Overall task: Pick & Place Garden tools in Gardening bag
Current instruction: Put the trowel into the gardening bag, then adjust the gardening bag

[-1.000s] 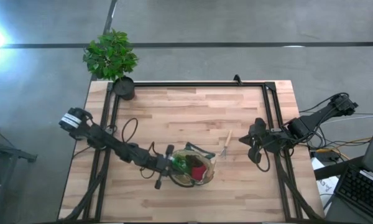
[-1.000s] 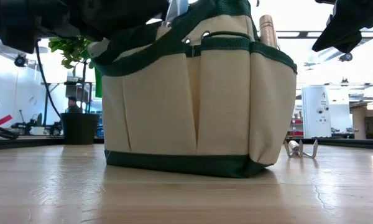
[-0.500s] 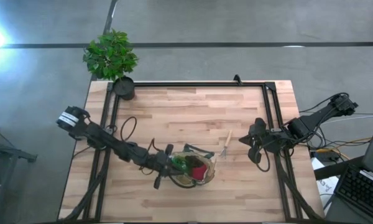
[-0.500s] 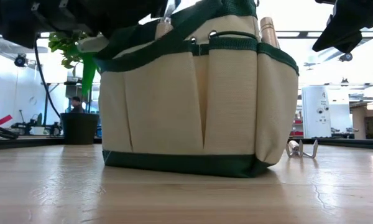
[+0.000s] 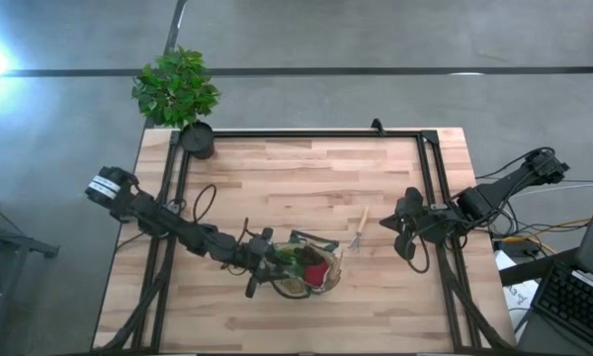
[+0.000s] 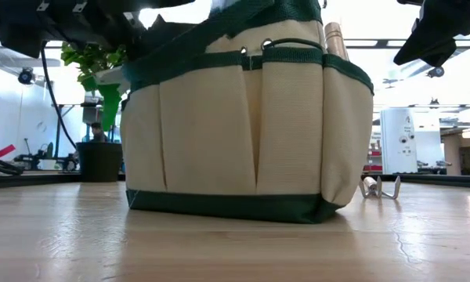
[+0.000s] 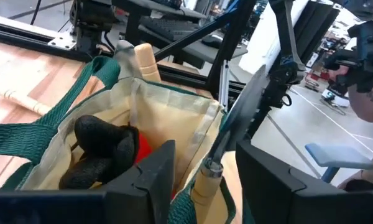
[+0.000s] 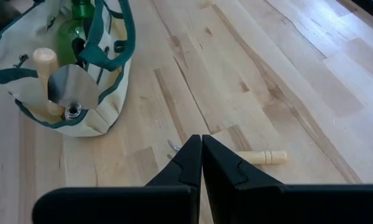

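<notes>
Wooden table (image 5: 296,173): 1 gardening bag (image 5: 306,267), 1 hand rake (image 5: 360,229) outside; left tool (image 7: 202,165) spread, right tool (image 8: 201,163) pressed together.

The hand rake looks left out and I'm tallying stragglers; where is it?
High view: the hand rake lies on the table, just right of the gardening bag, between it and the right gripper.

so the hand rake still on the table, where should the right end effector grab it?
The hand rake lies flat beside the gardening bag, tines toward the bag and wooden handle pointing away. Probably best to grip mid-handle from straight above, fingers across its axis: it's the bare, straight part, clear of the bag. The right end effector is shut.
</notes>
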Robot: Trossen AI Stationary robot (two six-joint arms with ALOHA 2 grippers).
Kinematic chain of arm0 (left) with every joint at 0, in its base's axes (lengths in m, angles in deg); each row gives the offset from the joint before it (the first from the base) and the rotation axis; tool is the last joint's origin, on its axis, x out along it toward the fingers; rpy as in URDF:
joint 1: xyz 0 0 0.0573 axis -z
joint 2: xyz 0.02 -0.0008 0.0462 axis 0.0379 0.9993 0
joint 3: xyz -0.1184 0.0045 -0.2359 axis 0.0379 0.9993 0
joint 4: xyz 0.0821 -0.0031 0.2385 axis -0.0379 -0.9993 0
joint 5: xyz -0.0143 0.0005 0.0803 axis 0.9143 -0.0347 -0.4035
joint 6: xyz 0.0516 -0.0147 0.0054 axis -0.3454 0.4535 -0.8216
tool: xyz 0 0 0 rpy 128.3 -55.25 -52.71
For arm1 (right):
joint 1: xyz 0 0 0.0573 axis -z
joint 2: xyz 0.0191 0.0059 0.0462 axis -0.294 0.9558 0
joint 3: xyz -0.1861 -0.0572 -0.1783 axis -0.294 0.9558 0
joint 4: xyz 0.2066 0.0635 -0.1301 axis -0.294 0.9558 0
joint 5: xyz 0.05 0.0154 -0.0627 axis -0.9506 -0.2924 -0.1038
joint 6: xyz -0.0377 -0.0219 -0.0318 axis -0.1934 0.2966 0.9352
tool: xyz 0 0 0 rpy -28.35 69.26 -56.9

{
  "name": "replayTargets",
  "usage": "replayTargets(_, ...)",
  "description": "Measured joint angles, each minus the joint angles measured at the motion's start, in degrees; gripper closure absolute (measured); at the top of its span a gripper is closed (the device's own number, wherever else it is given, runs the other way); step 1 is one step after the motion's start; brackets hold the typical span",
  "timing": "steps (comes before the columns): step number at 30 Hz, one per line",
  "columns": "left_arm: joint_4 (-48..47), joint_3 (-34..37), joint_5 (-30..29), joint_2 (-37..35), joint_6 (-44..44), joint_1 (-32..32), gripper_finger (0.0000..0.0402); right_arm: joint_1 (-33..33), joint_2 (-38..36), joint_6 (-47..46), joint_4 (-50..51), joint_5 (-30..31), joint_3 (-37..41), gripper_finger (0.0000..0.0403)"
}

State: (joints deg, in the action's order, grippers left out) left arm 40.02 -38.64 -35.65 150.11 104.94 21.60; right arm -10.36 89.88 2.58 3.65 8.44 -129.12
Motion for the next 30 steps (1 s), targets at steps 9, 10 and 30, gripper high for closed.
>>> replayTargets(9, -3.1, 0.0, 5.4, -4.3, -0.4, 0.3, 0.0236, 0.0, 0.0, -0.6, 0.1, -0.5, 0.0, 0.0394)
replayTargets(10, -3.9, 0.0, 5.9, -4.4, 0.1, 0.3, 0.0236, 0.0, 0.0, -0.4, 0.1, -0.5, 0.0, 0.0394)
replayTargets(30, -24.2, 0.0, 1.1, -23.4, -3.0, -0.3, 0.0239, 0.0, 0.0, 0.0, 0.0, -0.3, 0.0, 0.0394)
